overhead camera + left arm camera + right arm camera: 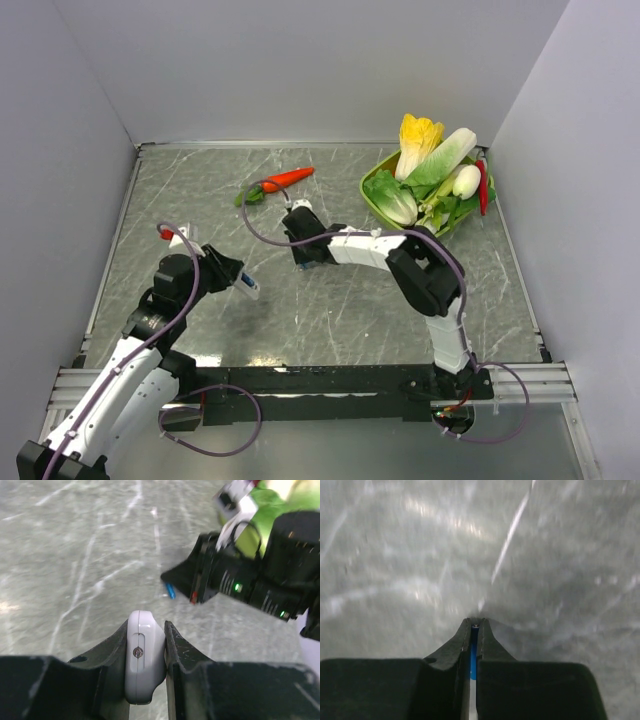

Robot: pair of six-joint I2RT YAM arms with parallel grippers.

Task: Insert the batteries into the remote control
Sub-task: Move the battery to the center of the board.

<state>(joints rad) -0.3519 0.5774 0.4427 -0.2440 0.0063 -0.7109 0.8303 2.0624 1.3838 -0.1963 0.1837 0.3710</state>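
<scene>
One hand loaded | I see left hand (145, 629) pinching small white-grey plastic remote bar (145, 665) | right hand (475, 626) closed and empty just above thin blue cylindrical battery (473, 655), low over grey marbled surface (395, 555)

A grey, white-veined table (330, 310) is shown. A green tray (371, 193) heaped with vegetables is set on it at the far right corner. An orange carrot (287, 179) with green leaves is laid left of the tray, well apart from it. A blue battery (171, 590) is seen on the bare surface, left of the tray and nearer the front edge.
</scene>
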